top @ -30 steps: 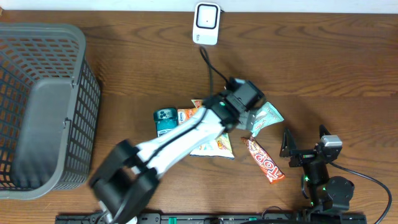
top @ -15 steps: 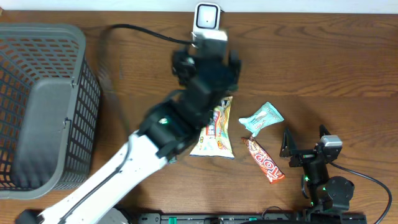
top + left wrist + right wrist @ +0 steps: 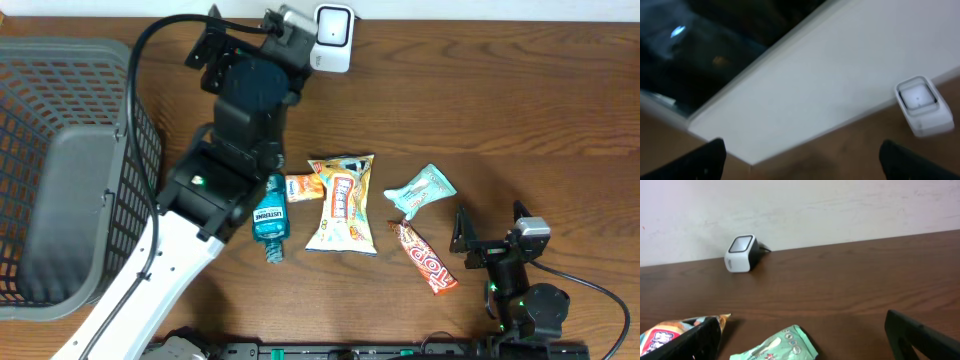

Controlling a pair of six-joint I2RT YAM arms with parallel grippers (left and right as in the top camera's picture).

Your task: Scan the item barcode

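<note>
Brown wood-grained counter (image 3: 540,110) carries everything, and the scan looks not yet begun: the left end effector (image 3: 801,150), up near 12 o'clock, and the right end effector (image 3: 490,228), at 5 o'clock, both stand spread and empty, so picking an item and showing its barcode are left. At 9 o'clock sits a rigid grey plastic mesh basket (image 3: 130,150). Loose at centre lie a crinkly glossy foil snack bag (image 3: 342,215), a teal hard-plastic mouthwash bottle (image 3: 270,215), a slim red-orange wrapped candy bar (image 3: 428,262) and a soft mint-green pouch (image 3: 425,190); the boxy white plastic scanner (image 3: 332,38) stands at 12 o'clock; a small orange sachet (image 3: 303,187) lies between bottle and bag.
</note>
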